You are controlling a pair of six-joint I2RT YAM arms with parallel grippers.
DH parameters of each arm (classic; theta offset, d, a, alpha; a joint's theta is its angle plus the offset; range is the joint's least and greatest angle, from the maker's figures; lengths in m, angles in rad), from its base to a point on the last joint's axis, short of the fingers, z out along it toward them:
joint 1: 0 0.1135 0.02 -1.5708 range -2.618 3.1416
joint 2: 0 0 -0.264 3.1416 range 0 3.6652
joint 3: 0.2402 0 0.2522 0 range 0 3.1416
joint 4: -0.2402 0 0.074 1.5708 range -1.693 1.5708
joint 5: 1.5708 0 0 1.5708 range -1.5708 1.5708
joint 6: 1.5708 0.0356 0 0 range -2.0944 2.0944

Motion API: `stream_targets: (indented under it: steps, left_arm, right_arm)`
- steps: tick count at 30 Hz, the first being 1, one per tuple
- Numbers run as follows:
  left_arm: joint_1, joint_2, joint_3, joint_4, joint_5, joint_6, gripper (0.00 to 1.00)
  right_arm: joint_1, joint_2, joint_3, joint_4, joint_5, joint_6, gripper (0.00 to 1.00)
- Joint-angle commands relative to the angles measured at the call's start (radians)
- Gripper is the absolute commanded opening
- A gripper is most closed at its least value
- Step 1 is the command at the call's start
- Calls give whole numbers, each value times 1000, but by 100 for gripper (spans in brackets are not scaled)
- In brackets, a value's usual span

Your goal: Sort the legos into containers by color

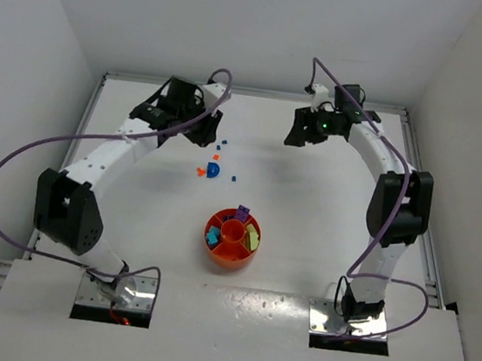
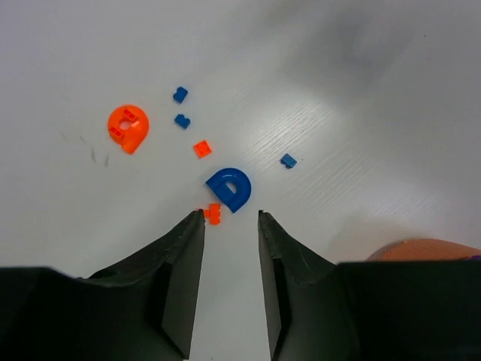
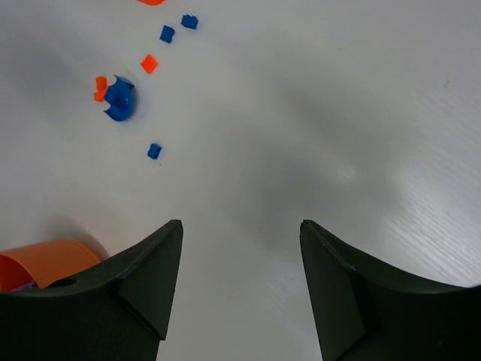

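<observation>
The table (image 1: 308, 206) carries the orange tray (image 1: 229, 263) near my bases (some wedges already hold bricks). My left pincer (image 2: 231, 215), released and empty, hangs by a blue curved piece (image 2: 230, 188) and tiny orange brick (image 2: 213, 216): picking step; next I'd centre, descend, clench. My right pincer (image 3: 240, 226) waits released.

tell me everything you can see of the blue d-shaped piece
The blue D-shaped piece looks like glossy plastic: a rounded arch with a hollow centre and one flat end. It lies flat on the white table, loose, just ahead of the left gripper. A small orange brick sits by its corner, perhaps touching.
</observation>
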Motion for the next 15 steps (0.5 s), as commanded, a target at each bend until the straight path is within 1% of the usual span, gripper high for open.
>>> stream_targets:
  steps: [1,3,6,8,9,15]
  left_arm:
    - [-1,58,45,-15,0,-52,40]
    - [-10,98,35,-25,0,-72,40]
    - [-55,153,22,-25,-38,-104,39]
    - [-66,187,22,-25,-81,-131,39]
    - [-66,203,22,-25,-93,-171,39]
    - [-66,295,54,-25,-130,-282,39]
  right_arm:
    - [56,49,89,-12,-5,-22,64]
    - [81,67,89,-12,7,-22,64]
    - [93,68,64,-3,26,-22,64]
    - [103,55,31,-3,26,-31,64]
    - [103,46,21,-3,38,-31,64]
    - [103,14,-26,-3,83,-31,64]
